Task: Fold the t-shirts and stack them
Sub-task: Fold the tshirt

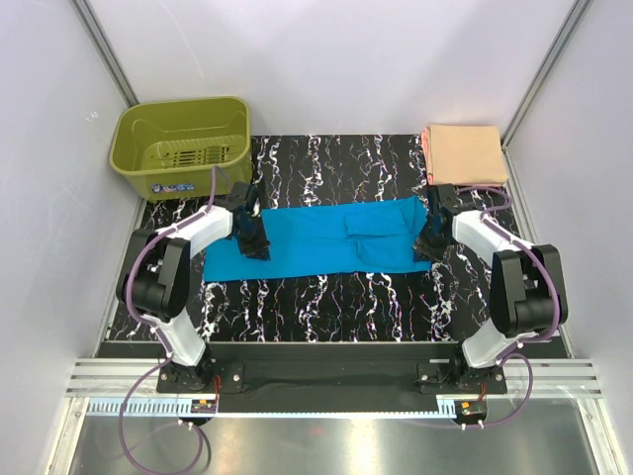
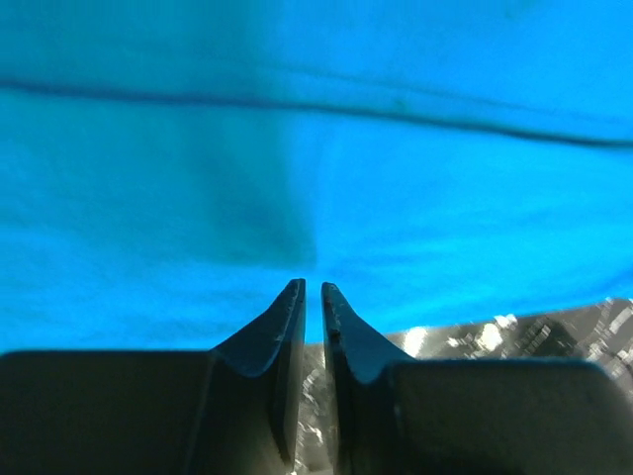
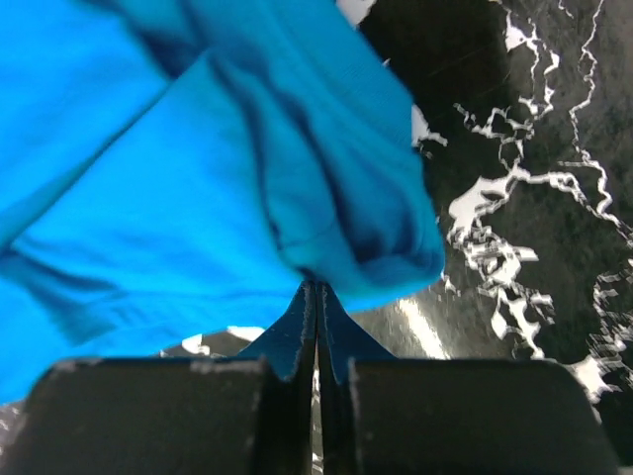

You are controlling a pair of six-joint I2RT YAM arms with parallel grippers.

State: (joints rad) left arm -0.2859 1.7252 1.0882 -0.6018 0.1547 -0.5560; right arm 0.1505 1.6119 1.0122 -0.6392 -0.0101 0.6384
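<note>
Illegible basket sticker [image 1: 169,185] beyond turquoise t-shirt [image 1: 316,239]

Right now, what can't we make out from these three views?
- Grip of the left claw: in the left wrist view the tips sit nearly closed at the edge of the turquoise t-shirt. Whether they pinch any cloth is unclear.
- Shirt ends under the left claw and right claw: in the top view the arms cover them.
- peach t-shirt: seen in the top view only, fold layers too small to count.
- basket label: top view, too small to read.
</note>
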